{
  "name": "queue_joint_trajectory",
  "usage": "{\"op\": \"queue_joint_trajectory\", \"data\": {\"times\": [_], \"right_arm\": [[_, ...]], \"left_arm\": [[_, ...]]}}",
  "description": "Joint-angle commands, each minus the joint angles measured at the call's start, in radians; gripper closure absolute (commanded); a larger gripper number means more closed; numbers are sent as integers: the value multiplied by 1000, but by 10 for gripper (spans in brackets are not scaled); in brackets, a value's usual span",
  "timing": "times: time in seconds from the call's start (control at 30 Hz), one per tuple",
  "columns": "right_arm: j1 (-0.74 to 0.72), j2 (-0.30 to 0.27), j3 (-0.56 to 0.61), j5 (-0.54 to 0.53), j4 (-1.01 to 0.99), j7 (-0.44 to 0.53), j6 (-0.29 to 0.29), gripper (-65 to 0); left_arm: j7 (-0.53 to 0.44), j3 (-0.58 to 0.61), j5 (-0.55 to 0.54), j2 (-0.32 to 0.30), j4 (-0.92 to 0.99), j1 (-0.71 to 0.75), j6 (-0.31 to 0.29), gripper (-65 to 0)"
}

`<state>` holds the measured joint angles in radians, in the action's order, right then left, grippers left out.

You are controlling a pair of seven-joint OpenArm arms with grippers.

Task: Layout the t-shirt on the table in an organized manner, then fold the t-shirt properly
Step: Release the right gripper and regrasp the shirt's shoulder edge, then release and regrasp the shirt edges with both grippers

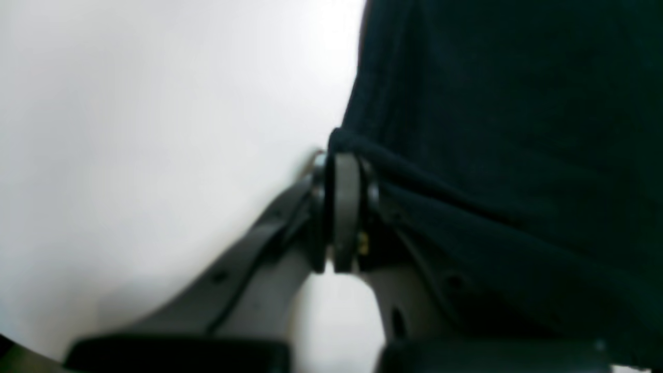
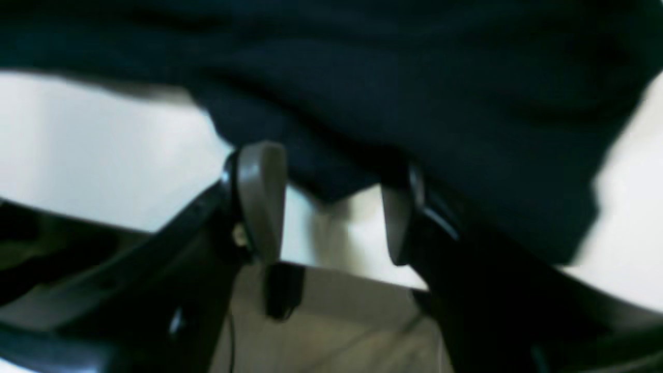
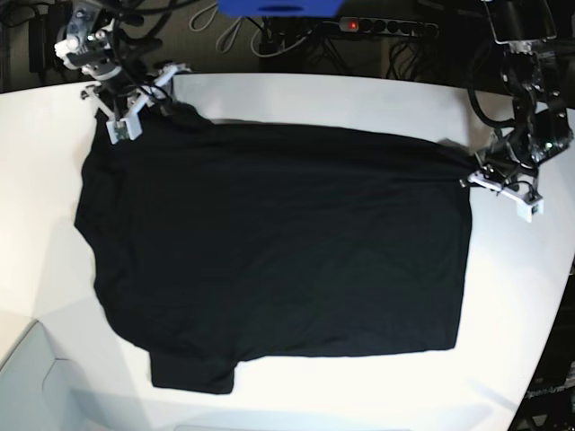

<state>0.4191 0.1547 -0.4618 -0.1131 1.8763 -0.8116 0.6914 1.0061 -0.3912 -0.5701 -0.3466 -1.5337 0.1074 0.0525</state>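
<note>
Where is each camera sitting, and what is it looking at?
Left wrist: sits on the left arm, looking along the left gripper, shut on the black cloth t-shirt's edge over the smooth white table.
Right wrist: sits on the right arm, looking past the right gripper, its jaws apart at the cloth.
Base: looks down from above at the whole spread shirt, both arms at its far corners.
All three views share the shirt and table.

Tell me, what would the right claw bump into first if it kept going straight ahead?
Most likely the black t-shirt. The right claw is open, and a fold of the shirt hangs just ahead between its tips, with the white table beyond. The blur hides how near it is.
</note>
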Motion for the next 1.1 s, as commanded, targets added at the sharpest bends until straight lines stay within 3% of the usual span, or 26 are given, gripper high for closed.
{"op": "queue_joint_trajectory", "data": {"times": [0.0,0.33,0.4,0.5,0.53,0.73,1.07], "right_arm": [[-1,1,-1,-15,4,19,1,-268],[1,1,1,-15,-70,79,6,-260],[7,1,16,-15,-63,80,7,-202],[33,1,65,-17,-51,79,7,-26],[44,1,82,-17,-39,77,7,0],[126,1,226,-17,90,74,3,0],[136,-5,232,-15,107,41,1,0]], "left_arm": [[-10,-5,-8,-15,-18,-13,5,-1],[-11,-5,-8,-15,-18,-15,5,-1],[-11,-5,-8,-15,-18,-15,5,-1],[-11,-5,-8,-15,-18,-15,5,-1],[-11,-5,-8,-15,-18,-15,5,-1],[-10,-5,-8,-15,-20,-15,5,-1],[-3,-13,-8,-18,-84,-5,5,-1]]}}
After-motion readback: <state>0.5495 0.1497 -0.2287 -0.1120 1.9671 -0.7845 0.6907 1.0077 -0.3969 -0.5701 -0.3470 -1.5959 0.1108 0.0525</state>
